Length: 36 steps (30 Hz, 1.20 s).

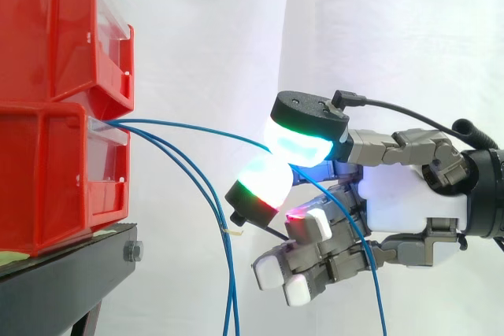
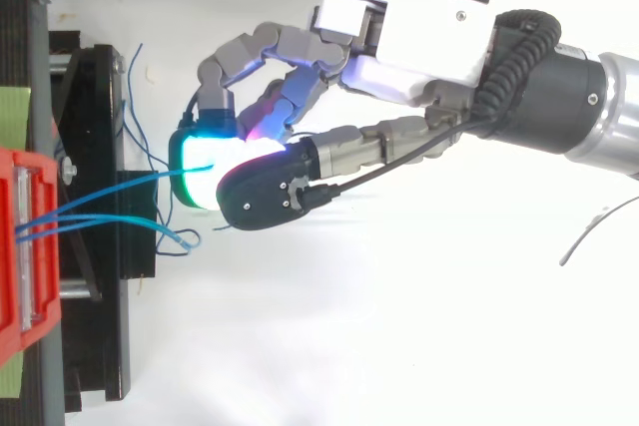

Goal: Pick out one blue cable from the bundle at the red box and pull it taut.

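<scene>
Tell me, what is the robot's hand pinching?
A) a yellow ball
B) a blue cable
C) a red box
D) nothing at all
B: the hand has two glowing fingertips closed together on one blue cable, which runs back to the red box.

Glossy red plastic bins [image 1: 55,108], matt black stand [image 1: 71,269].

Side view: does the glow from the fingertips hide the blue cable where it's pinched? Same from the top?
Side view: the blue cable reads clearly against the curtain up to the glowing fingertips of the hand, then vanishes between them; top view: it pales where it meets the glow.
</scene>
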Motion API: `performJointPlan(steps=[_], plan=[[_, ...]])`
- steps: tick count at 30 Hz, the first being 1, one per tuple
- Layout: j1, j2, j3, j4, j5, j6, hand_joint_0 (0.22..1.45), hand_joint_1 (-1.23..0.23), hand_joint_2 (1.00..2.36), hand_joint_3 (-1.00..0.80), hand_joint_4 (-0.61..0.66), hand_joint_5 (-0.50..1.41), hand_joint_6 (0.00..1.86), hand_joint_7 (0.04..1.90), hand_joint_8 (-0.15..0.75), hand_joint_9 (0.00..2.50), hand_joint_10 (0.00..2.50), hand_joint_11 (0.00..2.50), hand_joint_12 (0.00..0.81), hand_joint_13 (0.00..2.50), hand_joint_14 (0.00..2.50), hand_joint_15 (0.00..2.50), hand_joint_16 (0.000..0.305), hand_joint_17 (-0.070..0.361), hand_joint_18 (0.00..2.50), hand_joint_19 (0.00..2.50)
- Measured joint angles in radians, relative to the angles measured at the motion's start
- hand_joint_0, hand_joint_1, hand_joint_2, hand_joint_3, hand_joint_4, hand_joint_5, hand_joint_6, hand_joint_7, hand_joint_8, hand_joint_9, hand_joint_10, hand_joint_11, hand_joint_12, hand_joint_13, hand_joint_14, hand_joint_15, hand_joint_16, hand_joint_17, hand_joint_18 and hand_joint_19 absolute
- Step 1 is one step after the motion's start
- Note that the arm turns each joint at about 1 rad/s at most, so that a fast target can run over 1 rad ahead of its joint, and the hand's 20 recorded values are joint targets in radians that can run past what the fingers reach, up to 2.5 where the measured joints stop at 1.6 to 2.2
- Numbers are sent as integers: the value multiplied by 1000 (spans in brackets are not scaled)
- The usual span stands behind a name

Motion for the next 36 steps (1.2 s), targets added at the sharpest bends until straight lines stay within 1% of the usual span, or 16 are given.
performJointPlan(steps=[5, 8, 10, 11, 13, 15, 17, 24, 25, 28, 30, 33, 36], plan=[[0, 0, 0, -6, -2, 8, 658, -735, 1023, -154, -10, -194, 893, 1076, 287, 1215, 32, 1121, 356, 899, 24, 576, 62, 138, 630, 675], [0, 0, 0, -8, -2, 9, 659, -733, 1022, -158, -8, -194, 894, 1068, 281, 1213, 32, 1116, 360, 924, 26, 598, 61, 138, 632, 675], [0, 0, 0, -8, -2, 9, 659, -732, 1022, -158, -5, -195, 894, 1064, 283, 1210, 31, 1121, 356, 968, 27, 639, 61, 138, 632, 675], [0, 0, 0, -8, -2, 10, 660, -730, 1021, -164, -4, -196, 893, 1069, 287, 1208, 31, 1123, 354, 1039, 27, 707, 61, 137, 634, 666], [0, 0, 0, -8, -2, 10, 661, -728, 1022, -168, -7, -196, 893, 1068, 287, 1208, 31, 1130, 354, 1082, 29, 757, 61, 137, 636, 667], [0, 0, 0, -8, -2, 12, 662, -727, 1022, -171, -6, -197, 894, 1061, 286, 1210, 32, 1177, 344, 1149, 31, 870, 60, 136, 642, 675], [0, 0, 0, -8, -2, 16, 663, -724, 1023, -176, -3, -198, 893, 1059, 279, 1216, 32, 1241, 343, 1174, 31, 922, 60, 136, 644, 675], [0, 1, 4, -11, -2, 29, 668, -718, 1021, -193, 6, -201, 894, 1048, 276, 1230, 30, 1302, 340, 1213, 32, 1029, 61, 137, 649, 685], [0, 1, 4, -13, -2, 31, 669, -716, 1020, -204, 10, -202, 893, 1041, 274, 1226, 30, 1314, 341, 1213, 32, 1030, 61, 137, 650, 684], [0, 0, 4, -17, -3, 36, 670, -702, 1015, -299, 75, -203, 877, 1024, 279, 1216, 30, 1301, 345, 1209, 31, 1025, 61, 137, 648, 702], [0, 1, 4, -19, -3, 39, 653, -687, 1011, -365, 112, -201, 868, 1003, 274, 1206, 29, 1248, 345, 1176, 32, 989, 61, 138, 646, 701], [0, 1, 5, -21, -4, 41, 615, -640, 1003, -462, 127, -198, 854, 1002, 274, 1207, 30, 1252, 349, 1163, 30, 961, 62, 140, 644, 702], [0, 1, 5, -22, -4, 42, 593, -602, 1000, -500, 136, -196, 848, 987, 278, 1208, 30, 1250, 352, 1156, 31, 951, 63, 141, 644, 710]])
